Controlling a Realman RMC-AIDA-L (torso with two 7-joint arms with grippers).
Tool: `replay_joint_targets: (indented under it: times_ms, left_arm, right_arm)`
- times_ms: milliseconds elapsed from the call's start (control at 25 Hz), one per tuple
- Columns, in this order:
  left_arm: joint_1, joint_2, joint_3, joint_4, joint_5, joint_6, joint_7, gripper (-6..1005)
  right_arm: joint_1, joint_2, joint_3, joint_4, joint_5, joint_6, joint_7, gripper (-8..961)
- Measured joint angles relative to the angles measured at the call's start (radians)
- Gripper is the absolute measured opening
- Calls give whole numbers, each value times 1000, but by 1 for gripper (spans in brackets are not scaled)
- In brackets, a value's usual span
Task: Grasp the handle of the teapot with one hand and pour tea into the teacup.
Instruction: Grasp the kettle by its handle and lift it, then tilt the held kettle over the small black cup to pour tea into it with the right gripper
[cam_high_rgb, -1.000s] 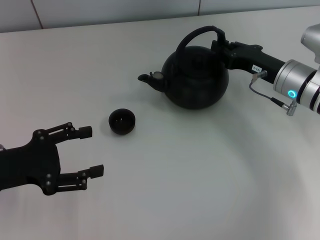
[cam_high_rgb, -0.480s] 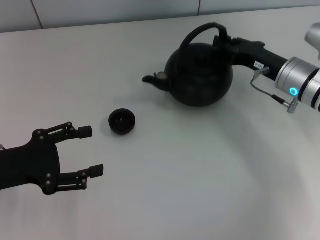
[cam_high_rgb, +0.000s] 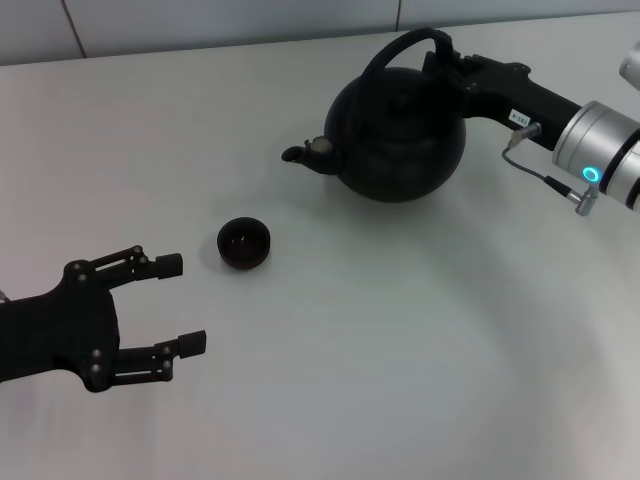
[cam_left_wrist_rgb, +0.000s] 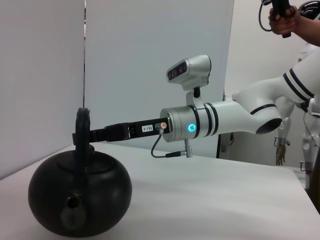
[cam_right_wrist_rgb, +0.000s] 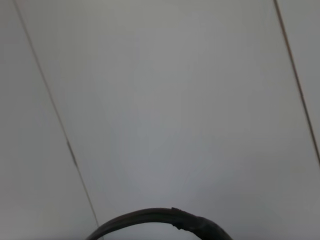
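Note:
The matte-black teapot is at the back right, its spout pointing left. My right gripper is shut on the top right part of the arched handle. The left wrist view shows the teapot, its handle and the right gripper on it. The right wrist view shows only the handle's arc. The small black teacup stands left of and nearer than the teapot. My left gripper is open and empty, near left of the cup. No tea shows.
The white table meets a pale wall at the back. In the left wrist view a person's hand and another robot's parts show far off to one side.
The right gripper has carried the teapot by its handle a little up and back in the head view. The teacup and the left gripper have not moved.

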Motion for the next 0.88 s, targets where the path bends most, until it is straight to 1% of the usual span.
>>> replay_joint_targets:
  times_ms: [160, 240, 280, 320, 360, 400, 600, 720, 880]
  left_arm:
    - [1, -1, 0, 0, 0, 0, 0, 849]
    - [1, -1, 0, 1, 0, 0, -3, 849]
    - [1, -1, 0, 1, 0, 0, -5, 849]
    - [1, 0, 0, 1, 0, 0, -8, 849]
    - [0, 0, 0, 2, 0, 0, -10, 849]
    - [0, 1, 0, 5, 0, 0, -10, 849]
    - [1, -1, 0, 17, 0, 1, -10, 849]
    - [3, -1, 0, 17, 0, 2, -11, 849]
    - [6, -2, 0, 17, 0, 2, -11, 849]
  right_arm:
    - [11, -1, -2, 0, -5, -7, -1, 169]
    - [13, -4, -21, -9, -6, -18, -1, 169]
    - [13, -5, -41, -22, -7, -23, 0, 169]
    - [6, -6, -93, -61, -7, -24, 6, 169]
    - [3, -6, -115, -78, -8, -23, 9, 169]
    - [3, -6, -115, -78, -8, -23, 9, 169]
    - [5, -7, -193, -115, -8, -10, 11, 169]
    - [12, -7, -251, -148, -8, 33, 11, 168]
    - [25, -7, -268, -152, -8, 45, 12, 168]
